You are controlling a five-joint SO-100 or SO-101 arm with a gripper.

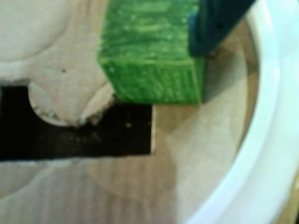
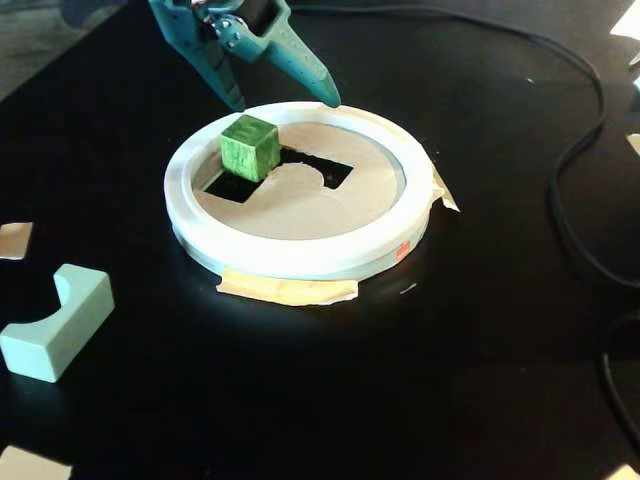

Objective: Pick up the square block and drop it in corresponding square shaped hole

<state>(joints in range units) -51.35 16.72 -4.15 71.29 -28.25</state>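
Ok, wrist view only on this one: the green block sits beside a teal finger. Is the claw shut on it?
Observer: No. In the fixed view the claw is open, with both fingers spread behind the square block.
Operator: Is the block down a hole?
Observer: Not fully. It stands upright on the tan panel, mostly above the surface, with dark cutout showing on either side.
Operator: Anything else on the table?
Observer: A pale mint notched block lies outside the white ring, at lower left.
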